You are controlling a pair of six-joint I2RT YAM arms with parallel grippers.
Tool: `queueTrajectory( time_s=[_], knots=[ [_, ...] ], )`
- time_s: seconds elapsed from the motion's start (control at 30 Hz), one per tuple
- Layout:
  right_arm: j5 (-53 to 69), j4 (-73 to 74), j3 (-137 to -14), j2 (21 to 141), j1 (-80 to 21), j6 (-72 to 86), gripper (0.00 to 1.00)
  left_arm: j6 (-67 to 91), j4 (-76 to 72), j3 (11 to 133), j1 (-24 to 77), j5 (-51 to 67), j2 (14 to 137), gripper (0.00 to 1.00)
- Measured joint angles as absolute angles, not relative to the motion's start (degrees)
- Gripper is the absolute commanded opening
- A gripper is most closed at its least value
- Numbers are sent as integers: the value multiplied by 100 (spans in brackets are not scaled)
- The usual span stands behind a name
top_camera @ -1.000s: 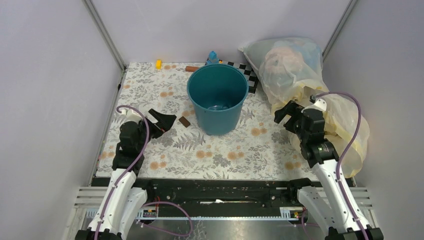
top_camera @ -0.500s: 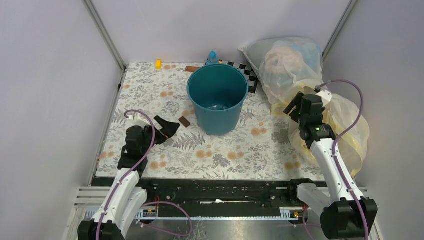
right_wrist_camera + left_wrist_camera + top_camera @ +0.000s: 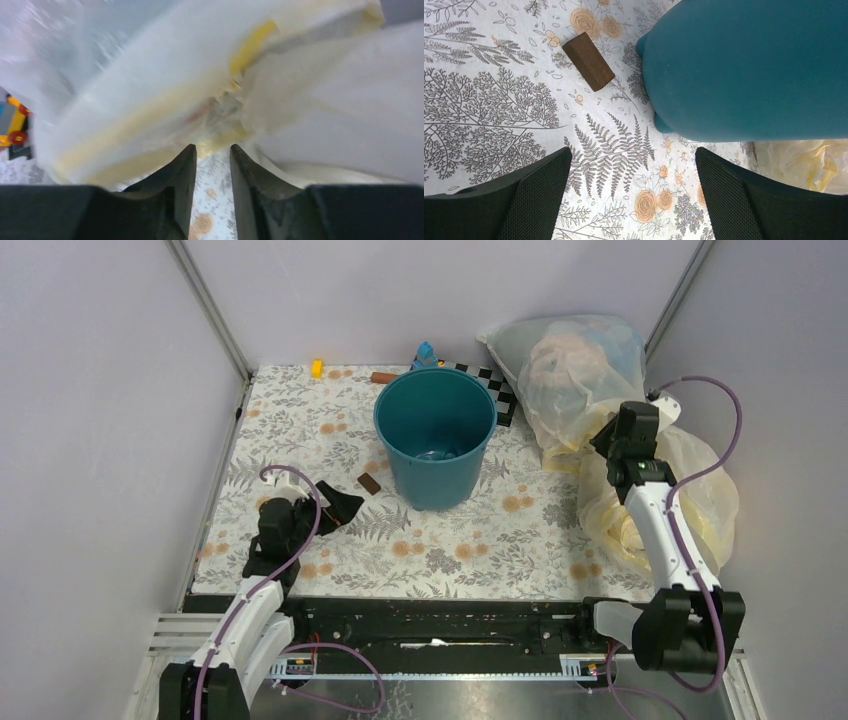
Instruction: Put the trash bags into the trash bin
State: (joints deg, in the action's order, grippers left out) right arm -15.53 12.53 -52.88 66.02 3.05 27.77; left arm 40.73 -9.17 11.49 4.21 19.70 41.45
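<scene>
The top external view looks down from above and behind the 2 arm bases and covers the whole floral surface [image 3: 300, 420]. The left wrist view sits low and close. It faces forward past the left gripper [image 3: 632, 155] at the trash bin [image 3: 749, 70] wall and a brown block [image 3: 588, 61]. These 2 items also appear in the top view. The right wrist view is pressed against pale-yellow bags [image 3: 320, 110] and is blurred.

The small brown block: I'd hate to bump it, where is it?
In the top view, the small brown rectangular block lies just left of the base of the round teal plastic bin, ahead of the open left hand.
</scene>
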Motion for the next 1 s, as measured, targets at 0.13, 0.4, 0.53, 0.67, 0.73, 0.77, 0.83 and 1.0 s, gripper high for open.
queueTrajectory(
  time_s=[0.13, 0.4, 0.53, 0.67, 0.73, 0.77, 0.83, 1.0],
  knots=[
    [-1413, 976, -5819, 7129, 305, 2827, 28, 3983, -1035, 1149, 421, 2023, 4147, 94],
    [-928, 344, -6222, 7896, 309, 2808, 36, 3883, -1219, 1059, 421, 2093, 4047, 94],
    [58, -84, -6405, 8370, 311, 2755, 47, 3881, -1308, 1007, 421, 2130, 4056, 93],
    [786, -451, -6508, 8781, 309, 2766, 58, 3872, -1389, 976, 421, 2145, 4027, 93],
    [812, -462, -6501, 8836, 309, 2777, 59, 3861, -1387, 956, 421, 2158, 3972, 93],
    [746, -460, -6495, 8836, 309, 2779, 59, 3859, -1391, 954, 421, 2167, 3944, 93],
    [502, -464, -6497, 8833, 309, 2781, 58, 3857, -1396, 952, 421, 2176, 3907, 93],
    [-325, -445, -6228, 8711, 314, 2788, 59, 3854, -1470, 923, 421, 2209, 3898, 93]
  ],
)
